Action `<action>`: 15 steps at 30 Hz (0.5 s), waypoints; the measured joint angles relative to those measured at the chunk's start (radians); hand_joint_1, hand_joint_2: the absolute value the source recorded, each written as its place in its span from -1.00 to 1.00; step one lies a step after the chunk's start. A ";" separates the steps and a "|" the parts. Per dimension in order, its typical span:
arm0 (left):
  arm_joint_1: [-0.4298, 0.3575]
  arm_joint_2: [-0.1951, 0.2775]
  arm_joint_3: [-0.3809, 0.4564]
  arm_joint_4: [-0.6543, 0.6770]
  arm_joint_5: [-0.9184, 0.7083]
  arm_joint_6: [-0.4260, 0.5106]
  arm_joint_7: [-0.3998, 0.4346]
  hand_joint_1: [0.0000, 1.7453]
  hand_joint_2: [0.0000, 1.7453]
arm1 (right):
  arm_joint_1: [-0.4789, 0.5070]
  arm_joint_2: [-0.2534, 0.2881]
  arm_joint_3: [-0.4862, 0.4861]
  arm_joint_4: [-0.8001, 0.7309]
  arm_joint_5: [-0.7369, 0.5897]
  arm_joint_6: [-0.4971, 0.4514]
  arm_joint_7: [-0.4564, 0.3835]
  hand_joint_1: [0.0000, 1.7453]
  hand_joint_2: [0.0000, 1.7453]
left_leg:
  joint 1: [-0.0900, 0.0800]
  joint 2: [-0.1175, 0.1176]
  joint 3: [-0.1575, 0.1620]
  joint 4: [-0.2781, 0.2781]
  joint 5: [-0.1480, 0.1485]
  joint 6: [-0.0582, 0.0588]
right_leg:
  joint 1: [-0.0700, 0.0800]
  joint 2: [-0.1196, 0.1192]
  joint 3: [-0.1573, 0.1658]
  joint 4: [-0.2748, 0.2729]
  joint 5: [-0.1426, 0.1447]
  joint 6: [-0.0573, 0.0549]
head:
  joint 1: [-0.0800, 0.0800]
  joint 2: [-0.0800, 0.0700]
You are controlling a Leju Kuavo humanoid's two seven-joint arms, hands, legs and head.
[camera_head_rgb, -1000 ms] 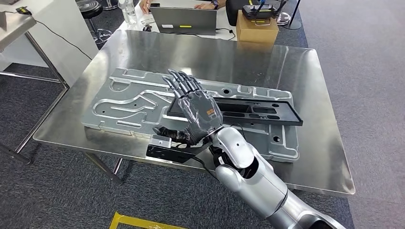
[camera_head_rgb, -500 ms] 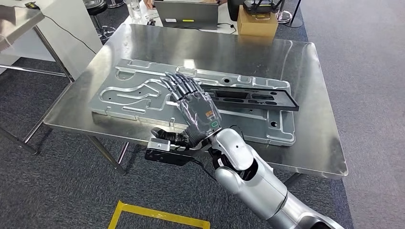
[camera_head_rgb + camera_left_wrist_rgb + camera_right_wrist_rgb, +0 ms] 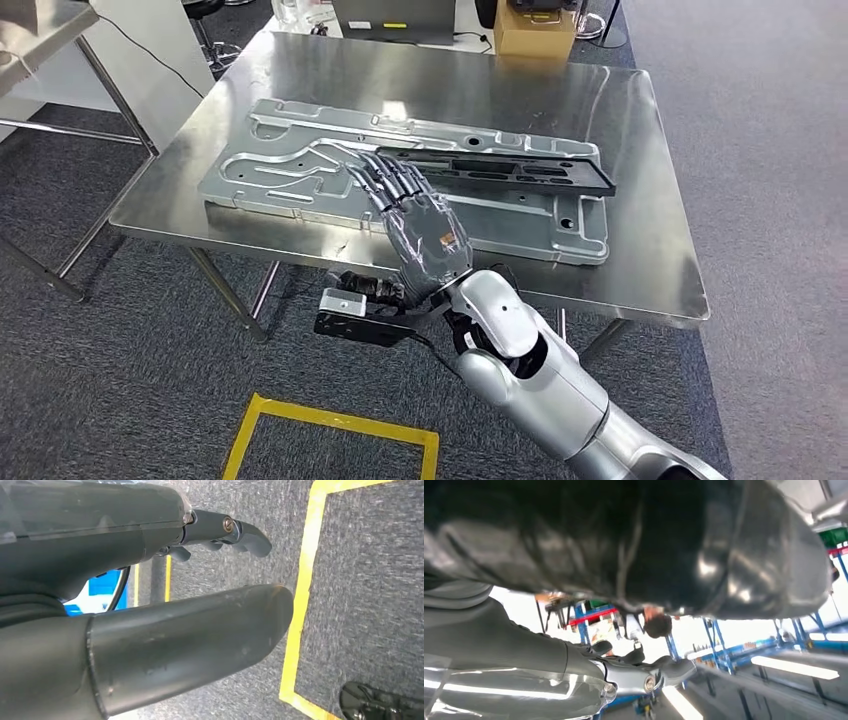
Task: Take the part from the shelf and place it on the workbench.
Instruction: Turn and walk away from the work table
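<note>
Since a second ago the whole scene has shifted away in the head view, so the camera has moved; the black part [image 3: 520, 172] keeps its place on the grey metal plate [image 3: 300, 170] atop the workbench [image 3: 650, 250]. Right hand [image 3: 415, 225] hangs flat just short of the part, fingers straight and apart, holding nothing. Left hand [image 3: 150, 580] holds nothing, its fingers spread above yellow floor tape [image 3: 300, 605].

Brushed steel, cast metal, black plastic, grey carpet

The worktop [image 3: 640, 190] is smooth brushed steel with a soft shine. On it lies a matt silver metal plate [image 3: 300, 160] with pressed grooves, and a matt black plastic part [image 3: 530, 172]. The right hand [image 3: 420, 225] has dark fingers under glossy clear film; the arm [image 3: 540, 380] is polished silver. The floor [image 3: 130, 380] is rough grey carpet with yellow tape [image 3: 330, 420]. The box [image 3: 536, 28] is cardboard.
</note>
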 joint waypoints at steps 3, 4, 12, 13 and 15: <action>0.002 0.001 0.000 0.000 -0.001 0.010 -0.012 -1.00 -1.00 | 0.026 -0.021 -0.001 -0.014 0.000 -0.022 0.003 -1.00 -1.00 | 0.003 -0.002 -0.018 0.029 -0.046 -0.015 | -0.008 -0.007 -0.023 -0.020 0.041 -0.014 | 0.000 0.000; 0.002 0.002 0.000 0.000 -0.001 0.012 -0.015 -1.00 -1.00 | 0.036 -0.030 -0.002 -0.020 0.000 -0.029 0.003 -1.00 -1.00 | 0.006 -0.001 -0.031 0.074 -0.097 -0.017 | -0.011 -0.010 -0.035 -0.023 0.055 -0.018 | 0.000 0.000; -0.001 0.009 0.000 0.000 -0.002 0.017 -0.024 -1.00 -1.00 | 0.102 -0.103 -0.022 -0.067 0.000 -0.047 -0.003 -1.00 -1.00 | 0.017 -0.002 0.116 0.096 -0.147 -0.041 | -0.016 -0.014 -0.178 0.036 0.128 0.006 | -0.001 0.000; -0.002 0.009 0.000 0.000 -0.002 0.017 -0.025 -1.00 -1.00 | 0.104 -0.110 -0.026 -0.072 -0.001 -0.049 -0.005 -1.00 -1.00 | 0.015 -0.003 0.148 0.046 -0.166 -0.036 | -0.015 -0.014 -0.187 0.044 0.134 0.012 | 0.000 0.000; -0.002 0.009 0.000 0.000 -0.002 0.017 -0.026 -1.00 -1.00 | 0.110 -0.123 -0.033 -0.081 -0.001 -0.054 -0.008 -1.00 -1.00 | 0.009 -0.005 0.163 0.009 -0.181 -0.015 | -0.013 -0.015 -0.192 0.047 0.149 0.024 | 0.001 0.000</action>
